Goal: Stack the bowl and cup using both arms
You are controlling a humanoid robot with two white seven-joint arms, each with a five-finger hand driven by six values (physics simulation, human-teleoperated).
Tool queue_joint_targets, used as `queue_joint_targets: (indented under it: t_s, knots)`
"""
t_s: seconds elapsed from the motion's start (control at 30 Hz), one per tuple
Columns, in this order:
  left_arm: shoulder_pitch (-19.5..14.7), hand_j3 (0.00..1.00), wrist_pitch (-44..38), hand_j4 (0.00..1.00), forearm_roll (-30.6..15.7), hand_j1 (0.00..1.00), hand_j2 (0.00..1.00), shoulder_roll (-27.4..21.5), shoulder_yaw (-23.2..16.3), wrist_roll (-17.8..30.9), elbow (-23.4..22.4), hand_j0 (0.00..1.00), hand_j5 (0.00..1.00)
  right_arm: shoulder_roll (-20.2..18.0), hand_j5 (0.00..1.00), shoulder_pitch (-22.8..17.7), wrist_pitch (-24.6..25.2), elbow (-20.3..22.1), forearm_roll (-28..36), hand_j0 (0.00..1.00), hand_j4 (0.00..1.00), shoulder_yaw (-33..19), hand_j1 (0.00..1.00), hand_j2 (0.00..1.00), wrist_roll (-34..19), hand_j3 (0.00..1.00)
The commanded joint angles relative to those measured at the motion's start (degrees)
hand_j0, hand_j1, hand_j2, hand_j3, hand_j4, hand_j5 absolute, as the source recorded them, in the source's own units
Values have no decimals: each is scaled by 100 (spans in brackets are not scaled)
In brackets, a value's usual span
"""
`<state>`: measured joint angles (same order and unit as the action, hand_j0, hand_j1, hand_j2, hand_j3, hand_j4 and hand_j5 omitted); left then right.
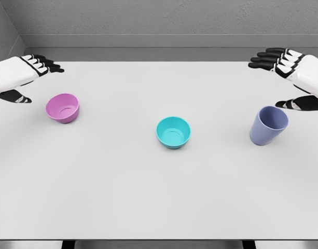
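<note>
A teal bowl (173, 132) stands upright nearest the counter's (148, 197) front edge, about midway between its sides. Farther back, a periwinkle cup (268, 125) stands toward the right edge and a pink bowl (63, 108) toward the left edge. Beyond them, the left hand (21, 75) hovers near the back left corner, the right hand (293, 75) near the back right corner; both have fingers spread wide, holding nothing.
</note>
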<state>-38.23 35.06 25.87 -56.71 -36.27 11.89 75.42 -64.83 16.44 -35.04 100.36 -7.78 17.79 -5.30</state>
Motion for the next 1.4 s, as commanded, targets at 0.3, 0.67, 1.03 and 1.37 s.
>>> queue_joint_targets:
  t_s: [0.3,0.67,1.03,1.37]
  knots:
    - [-17,100,-6,100,-47,100,100,107,-47,1281,-1,100,100,5,100,105,4,1,49,100,100,14,100,100,3,100]
    - [-79,100,-6,100,14,100,100,705,-38,1598,-537,100,100,119,100,123,4,-43,40,100,100,-30,100,100,3,100]
    - [-193,100,-6,100,251,100,100,1065,15,1598,-871,100,100,172,100,123,4,-52,40,100,100,-118,100,100,3,100]
    - [-202,100,-6,100,436,100,100,1118,-3,1598,-871,100,100,181,100,123,4,-61,40,100,100,-118,100,100,3,100]
